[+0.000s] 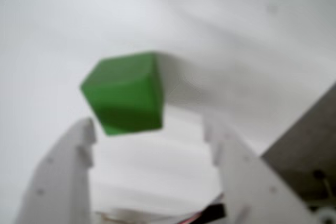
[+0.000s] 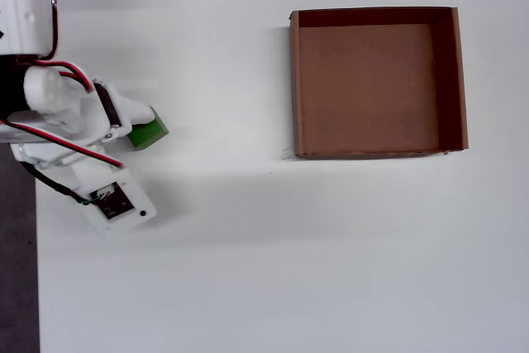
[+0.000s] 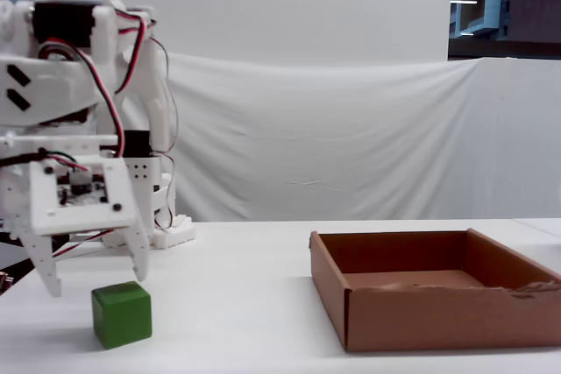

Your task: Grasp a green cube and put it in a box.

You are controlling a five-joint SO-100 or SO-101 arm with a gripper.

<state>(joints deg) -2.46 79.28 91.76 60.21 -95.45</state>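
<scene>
End effector [image 3: 95, 285] hovers released just above the green cube [image 3: 122, 314] on the white worktop [image 2: 248, 245]; box [image 2: 376, 150] sits well apart, nothing between them.

The green cube [image 3: 122, 314] sits flat on the white table, bright and matte, turned a little so one vertical edge faces the wrist view [image 1: 126, 94]. In the overhead view it shows at the left [image 2: 150, 132], partly hidden. Well apart, over on the right, the box [image 2: 459, 80]: brown cardboard, square, shallow, low walls, open-topped, nothing inside [image 3: 447, 311].
</scene>
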